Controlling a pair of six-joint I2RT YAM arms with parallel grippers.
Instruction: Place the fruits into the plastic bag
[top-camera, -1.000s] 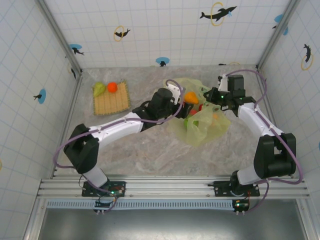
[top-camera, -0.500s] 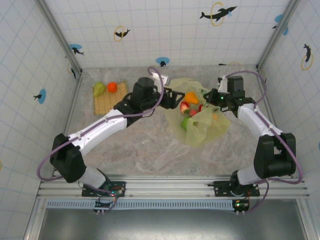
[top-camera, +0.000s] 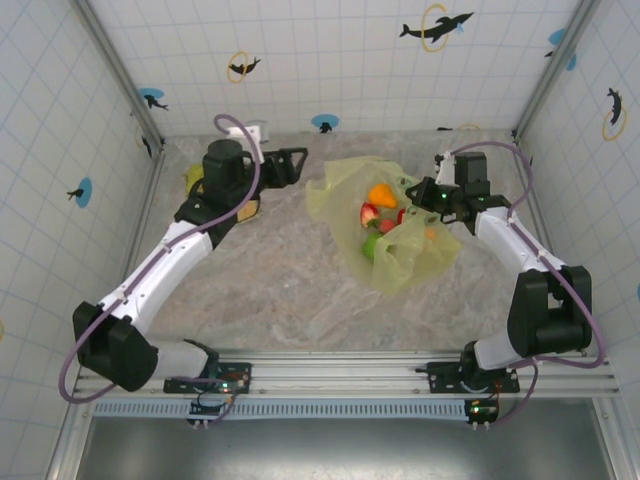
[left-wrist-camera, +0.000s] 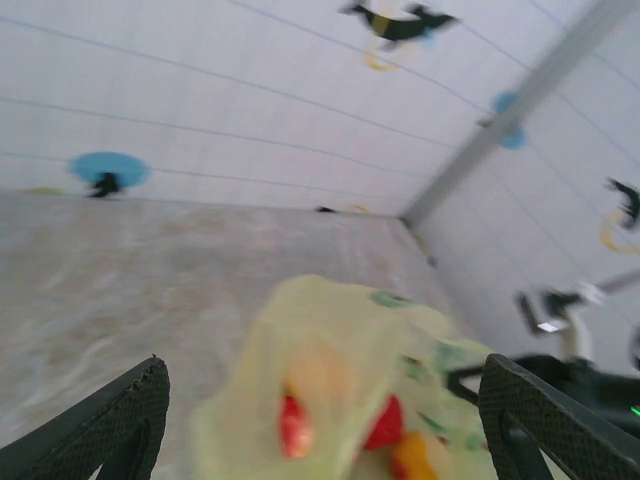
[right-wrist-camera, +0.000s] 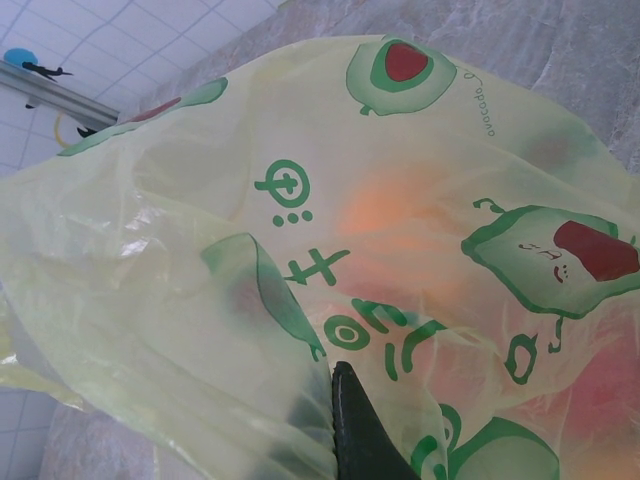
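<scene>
plastic bag (top-camera: 405, 250) sits right of centre in the top view, holding an orange fruit (top-camera: 381, 194), red fruit (top-camera: 369, 213) and green fruit (top-camera: 372, 245); since a second ago the left gripper (top-camera: 297, 166) has swung from the bag to upper left, jaws spread, empty; right gripper (top-camera: 422, 196) pinches the bag's rim, right arm (top-camera: 520, 250) bent in from the right edge

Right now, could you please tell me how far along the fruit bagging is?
Done: an orange fruit, a red fruit and a green fruit lie inside the plastic bag. In hand: the right gripper is shut on the bag's edge; the left gripper is open and empty, near the woven mat. Left: a yellow-green fruit by that mat; the arm hides the rest.
</scene>
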